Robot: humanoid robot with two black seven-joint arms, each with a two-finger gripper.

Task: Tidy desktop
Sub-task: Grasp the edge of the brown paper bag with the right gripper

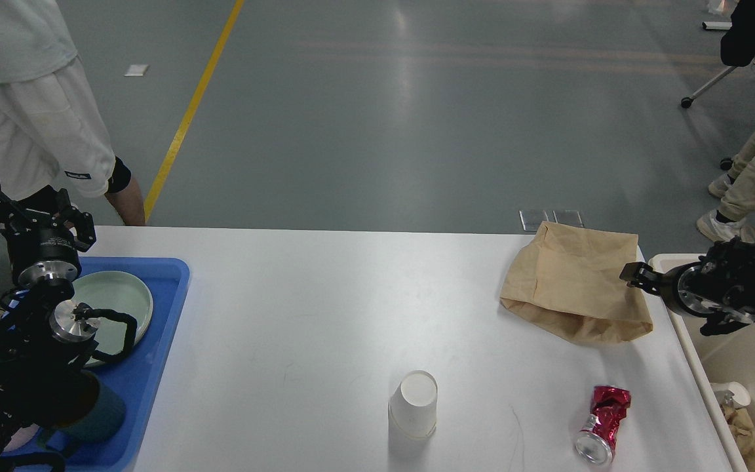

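The white bench (299, 308) fills the lower view. On it: brown paper bag (574, 285) at 2 o'clock, upturned paper cup (413, 405) at 6, crushed red can (603, 416) at 5. Right gripper (633, 272) hovers above the bag's right edge, spread unclear. Left gripper (27, 210) at 9, fingers spread wide, above the blue tray (161, 328)

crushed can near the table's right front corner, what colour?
Red with a silver end, clearest in the head view: crushed can.
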